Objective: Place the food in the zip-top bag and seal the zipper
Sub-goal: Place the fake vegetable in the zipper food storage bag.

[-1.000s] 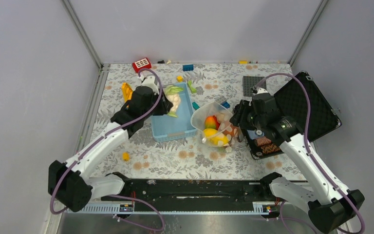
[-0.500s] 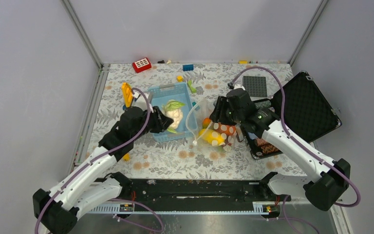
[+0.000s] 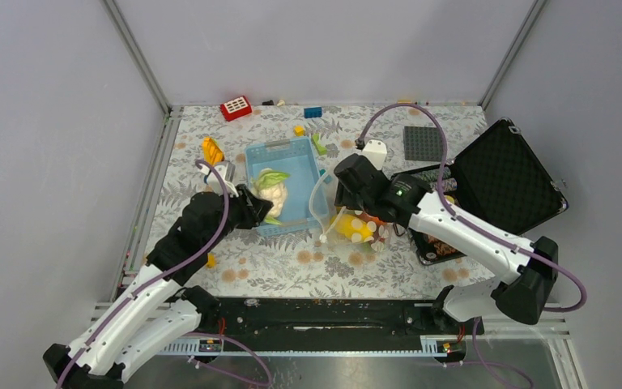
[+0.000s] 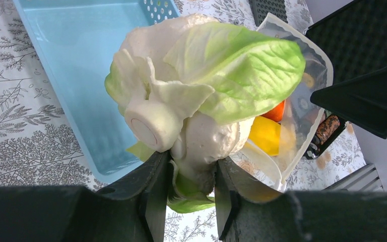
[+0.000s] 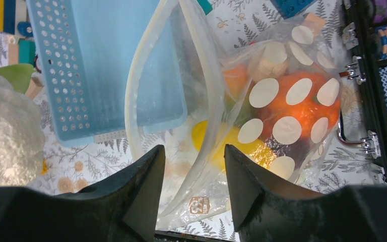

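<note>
My left gripper [image 4: 191, 186] is shut on the base of the white-green cauliflower [image 4: 191, 85] and holds it above the left half of the basket. From above, the cauliflower [image 3: 271, 188] hangs just left of the zip-top bag [image 3: 348, 225]. The bag lies with its mouth gaping toward the basket. Orange food [image 5: 302, 101] and yellow food [image 5: 232, 146] show through its white dots. My right gripper [image 5: 194, 166] is open above the near part of the mouth. The clear zipper [image 5: 209, 96] strip runs between its fingers, with a gap on both sides. From above, my right gripper [image 3: 342, 201] sits over the bag's left rim.
The light-blue basket [image 3: 287, 158] stands left of the bag. An open black case [image 3: 506, 174] lies at the right. A red brick [image 3: 236, 107], a blue brick [image 3: 313, 112] and a grey baseplate [image 3: 423, 142] are at the back. A yellow-orange piece [image 3: 210, 150] lies left of the basket.
My left arm has drawn back toward the near left, carrying the cauliflower off the basket's middle. My right gripper has swung left over the bag's mouth and opened wider.
</note>
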{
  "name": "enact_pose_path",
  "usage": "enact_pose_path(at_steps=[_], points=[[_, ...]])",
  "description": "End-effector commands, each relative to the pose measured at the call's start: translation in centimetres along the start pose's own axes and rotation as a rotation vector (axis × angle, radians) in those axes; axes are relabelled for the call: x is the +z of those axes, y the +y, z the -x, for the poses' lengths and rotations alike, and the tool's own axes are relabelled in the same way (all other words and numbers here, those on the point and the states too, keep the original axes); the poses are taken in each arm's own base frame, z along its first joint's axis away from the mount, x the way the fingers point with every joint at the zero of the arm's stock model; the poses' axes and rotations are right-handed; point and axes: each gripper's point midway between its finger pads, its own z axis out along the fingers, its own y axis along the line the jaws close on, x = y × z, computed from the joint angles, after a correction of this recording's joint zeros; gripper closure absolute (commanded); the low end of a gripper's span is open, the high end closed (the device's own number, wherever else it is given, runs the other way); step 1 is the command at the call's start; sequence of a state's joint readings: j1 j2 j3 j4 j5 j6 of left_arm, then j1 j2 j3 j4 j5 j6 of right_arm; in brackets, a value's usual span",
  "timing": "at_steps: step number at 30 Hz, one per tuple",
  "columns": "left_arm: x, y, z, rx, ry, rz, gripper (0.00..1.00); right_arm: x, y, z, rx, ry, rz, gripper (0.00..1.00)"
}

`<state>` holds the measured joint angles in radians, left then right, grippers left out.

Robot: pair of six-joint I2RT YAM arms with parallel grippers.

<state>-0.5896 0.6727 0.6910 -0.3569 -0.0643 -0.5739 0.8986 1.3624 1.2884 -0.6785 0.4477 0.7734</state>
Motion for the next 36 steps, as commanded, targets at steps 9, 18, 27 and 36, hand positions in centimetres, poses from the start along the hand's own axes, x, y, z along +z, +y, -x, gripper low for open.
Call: enact_pose_path(at_steps=[9, 18, 27, 36], points=[[-0.5, -2.4, 2.1, -0.029, -0.098, -0.124, 1.00, 0.9, -1.4, 0.1, -0.032, -0.070, -0.173, 0.72], [-0.2, -8.5, 3.7, -0.083, -0.099, -0.413, 1.00, -1.2, -1.2, 0.7, -0.049, -0.064, -0.107, 1.00], [2.4, -14.0, 5.2, -0.132, -0.140, -0.612, 1.00, -4.1, -0.7, 1.3, 0.020, -0.061, 0.002, 1.00], [4.2, -16.2, 0.4, -0.133, -0.046, -0.610, 1.00, -4.3, -0.9, 1.3, 0.092, -0.087, 0.016, 1.00]])
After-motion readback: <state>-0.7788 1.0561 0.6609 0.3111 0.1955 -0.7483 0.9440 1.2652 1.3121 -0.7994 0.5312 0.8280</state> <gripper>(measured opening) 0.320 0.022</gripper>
